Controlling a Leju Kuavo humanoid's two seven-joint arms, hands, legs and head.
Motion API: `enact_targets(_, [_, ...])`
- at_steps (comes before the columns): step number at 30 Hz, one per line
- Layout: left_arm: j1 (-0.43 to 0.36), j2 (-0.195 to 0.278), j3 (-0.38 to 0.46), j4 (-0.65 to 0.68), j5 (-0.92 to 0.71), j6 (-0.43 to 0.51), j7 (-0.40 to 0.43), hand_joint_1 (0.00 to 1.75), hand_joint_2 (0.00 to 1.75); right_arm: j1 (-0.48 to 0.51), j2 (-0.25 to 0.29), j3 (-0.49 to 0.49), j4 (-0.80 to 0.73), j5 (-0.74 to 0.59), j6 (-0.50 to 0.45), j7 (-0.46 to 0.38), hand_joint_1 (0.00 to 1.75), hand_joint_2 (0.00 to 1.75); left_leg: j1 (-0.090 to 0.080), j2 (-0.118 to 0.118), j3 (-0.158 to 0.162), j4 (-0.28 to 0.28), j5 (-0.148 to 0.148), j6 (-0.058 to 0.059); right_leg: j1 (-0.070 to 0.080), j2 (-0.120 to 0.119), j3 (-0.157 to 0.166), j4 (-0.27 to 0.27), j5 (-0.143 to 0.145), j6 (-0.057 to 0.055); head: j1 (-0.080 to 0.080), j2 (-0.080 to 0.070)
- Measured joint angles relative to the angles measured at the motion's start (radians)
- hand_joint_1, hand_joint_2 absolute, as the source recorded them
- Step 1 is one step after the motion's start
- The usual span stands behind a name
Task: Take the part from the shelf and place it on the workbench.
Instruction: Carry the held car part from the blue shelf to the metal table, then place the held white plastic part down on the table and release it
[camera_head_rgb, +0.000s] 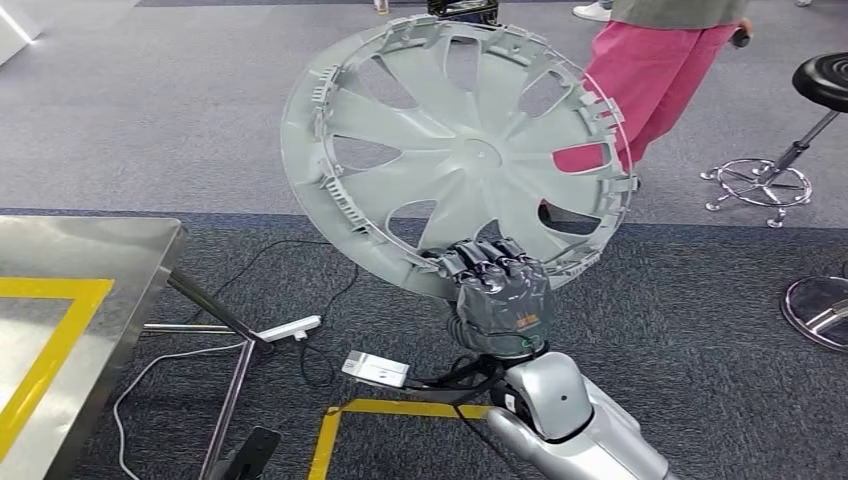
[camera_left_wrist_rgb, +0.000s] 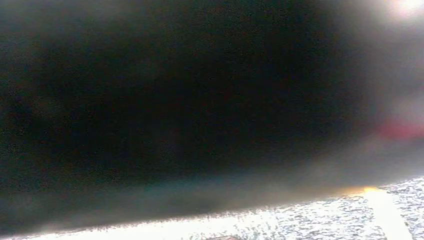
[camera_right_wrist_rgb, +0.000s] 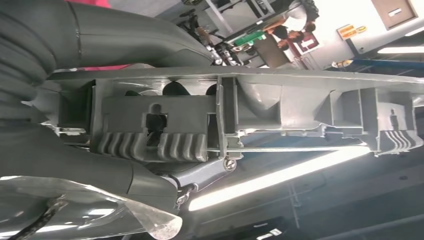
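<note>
In the middle of the head view we hold up the part, a large round grey plastic wheel cover (camera_head_rgb: 462, 150) with curved spokes and a clipped rim. Our right hand (camera_head_rgb: 497, 285), dark-fingered on a silver arm rising from the lower right of the frame, is closed tight on the cover's lower rim, fingers wrapped over the edge. The right wrist view looks straight along that rim (camera_right_wrist_rgb: 260, 115): ribbed clips and a thin wire ring run across the centre, with our thick grey thumb (camera_right_wrist_rgb: 130, 37) pressed on it from the upper left.

The cover stands well above the grey carpet, tilted, its hollow back facing us. We judge that a rim grip is the only sure hold on so wide and thin a disc, and that carrying it high keeps it off the floor cables.

The shiny steel workbench (camera_head_rgb: 110, 260), marked with yellow tape, sits at the lower left, well apart from the cover. A person in pink trousers (camera_head_rgb: 650, 80) stands behind it, upper right.

The left wrist view is dark and blurred, so we cannot tell our left hand's state.
</note>
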Motion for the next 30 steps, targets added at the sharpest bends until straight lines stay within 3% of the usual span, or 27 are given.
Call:
enact_targets(1, [0.001,0.0,0.0,0.0,0.0,0.0,0.0,0.0,0.0,0.001,0.0,0.0,0.0,0.0,0.0,0.0,1.75,1.75,0.001,0.003,-0.029,0.052,-0.011,-0.001,0.001,-0.002,0.002,0.0,-0.002,-0.002,0.0,0.0])
enact_targets(2, [0.001,0.0,0.0,0.0,0.0,0.0,0.0,0.0,0.0,0.002,0.0,0.0,0.0,-0.001,0.0,0.0,1.75,1.75,0.001,0.004,-0.043,0.07,-0.003,-0.001,0.001,-0.004,0.005,0.0,-0.005,-0.002,0.0,0.0])
enact_targets(3, [0.001,0.0,0.0,0.0,0.0,0.0,0.0,0.0,0.0,0.002,0.0,0.0,0.0,-0.001,0.0,0.0,1.75,1.75,0.001,0.004,-0.037,0.048,0.024,0.001,0.001,-0.004,0.01,0.0,-0.008,-0.002,0.0,0.0])
enact_targets(5, [0.001,0.001,0.0,0.0,0.001,0.0,0.0,0.0,0.0,0.002,0.0,0.0,0.0,-0.001,0.0,0.0,1.75,1.75,-0.001,0.009,0.019,-0.08,0.103,0.008,0.002,-0.005,0.022,0.0,-0.016,0.001,0.0,0.0])
enact_targets(6, [0.001,0.001,0.0,0.0,0.001,0.0,0.0,0.0,0.0,0.002,0.0,0.0,0.0,-0.001,0.0,0.0,1.75,1.75,-0.003,0.011,0.047,-0.141,0.129,0.013,0.004,-0.005,0.026,0.001,-0.02,0.005,0.0,0.0])
enact_targets(8, [-0.001,0.001,0.0,0.0,0.001,0.0,0.0,0.0,0.0,0.002,0.0,0.0,0.0,-0.001,0.0,-0.001,1.75,1.75,-0.008,0.014,0.075,-0.202,0.134,0.021,0.007,-0.006,0.026,0.002,-0.025,0.015,0.001,0.0])
enact_targets(11, [-0.001,0.0,0.0,0.0,0.001,0.0,0.0,0.0,0.0,0.002,0.0,0.0,-0.001,-0.002,0.0,-0.001,1.75,1.75,-0.005,0.011,0.082,-0.219,0.126,0.032,0.007,-0.009,0.021,0.004,-0.034,0.032,0.002,0.0])
enact_targets(13, [-0.002,0.0,0.0,0.0,0.001,0.0,-0.001,0.0,0.0,0.0,0.0,0.0,-0.001,-0.003,0.0,-0.001,1.75,1.75,0.0,0.009,0.091,-0.227,0.126,0.042,0.006,-0.006,-0.012,0.069,-0.07,0.04,0.006,0.0])
enact_targets(15, [-0.003,0.001,0.0,0.0,0.001,0.0,-0.001,0.0,0.0,0.0,0.0,0.0,-0.001,-0.003,-0.001,-0.003,1.75,1.75,-0.002,0.008,0.096,-0.227,0.12,0.05,0.004,-0.002,-0.088,0.21,-0.126,0.046,0.01,0.0])
enact_targets(16, [-0.003,0.001,0.0,0.0,0.001,0.0,-0.001,0.0,0.0,0.001,0.0,0.0,-0.001,-0.003,-0.001,-0.003,1.75,1.75,-0.003,0.007,0.098,-0.227,0.118,0.052,0.003,-0.002,-0.126,0.273,-0.144,0.048,0.01,0.0])
enact_targets(17, [-0.003,0.0,0.0,0.0,0.001,0.0,-0.001,0.0,0.0,0.003,0.0,0.0,0.0,-0.003,-0.001,-0.004,1.75,1.75,-0.005,0.006,0.101,-0.227,0.115,0.054,0.003,-0.001,-0.151,0.305,-0.143,0.049,0.01,0.0])
enact_targets(18, [-0.003,0.0,0.0,0.0,0.001,0.0,-0.001,0.0,0.0,0.004,-0.001,0.0,0.0,-0.003,0.0,-0.003,1.75,1.75,-0.005,0.004,0.104,-0.226,0.112,0.053,0.003,-0.001,-0.155,0.295,-0.121,0.049,0.01,0.0])
enact_targets(19, [-0.003,0.0,0.0,0.0,0.001,0.0,-0.001,0.0,0.0,0.004,-0.001,0.0,0.0,-0.003,0.0,-0.003,1.75,1.75,-0.005,0.002,0.109,-0.226,0.108,0.052,0.003,-0.001,-0.139,0.248,-0.082,0.047,0.01,0.0])
enact_targets(21, [-0.003,-0.001,0.0,0.0,0.001,0.0,-0.001,0.0,0.0,0.003,-0.001,0.0,0.0,-0.003,0.0,-0.003,1.75,1.75,-0.007,-0.003,0.118,-0.225,0.1,0.046,0.004,0.001,-0.073,0.103,-0.003,0.039,0.01,0.0])
enact_targets(22, [-0.003,-0.001,0.0,0.001,0.001,0.0,-0.001,0.0,0.0,0.002,-0.001,0.0,0.0,-0.003,0.0,-0.003,1.75,1.75,-0.008,-0.005,0.119,-0.223,0.096,0.042,0.005,0.002,-0.045,0.048,0.016,0.035,0.01,0.0])
enact_targets(23, [-0.002,-0.002,0.0,0.001,0.001,0.0,-0.001,0.0,0.0,0.002,-0.002,0.0,0.0,-0.004,-0.001,-0.003,1.75,1.75,-0.009,-0.005,0.118,-0.221,0.095,0.037,0.006,0.004,-0.029,0.017,0.021,0.031,0.009,0.0])
enact_targets(27, [-0.001,-0.002,0.0,0.002,0.001,-0.001,-0.001,0.0,0.0,0.002,-0.001,0.0,0.0,-0.007,-0.001,-0.003,1.75,1.75,-0.007,-0.003,0.111,-0.207,0.079,0.019,0.006,0.005,-0.017,0.0,0.014,0.015,0.005,0.0])
enact_targets(28, [-0.002,-0.001,0.0,0.002,0.001,0.0,-0.001,0.0,0.0,0.001,-0.001,0.0,0.0,-0.009,-0.001,-0.003,1.75,1.75,-0.006,-0.001,0.099,-0.178,0.061,0.014,0.004,0.003,-0.013,-0.005,0.013,0.01,0.004,0.0])
enact_targets(30, [-0.003,-0.001,0.0,0.002,0.001,0.0,-0.001,0.0,0.0,0.0,-0.001,0.0,0.0,-0.011,-0.001,-0.003,1.75,1.75,-0.003,0.002,0.042,-0.062,0.007,0.006,0.002,-0.001,-0.007,-0.008,0.01,0.002,0.001,0.0])
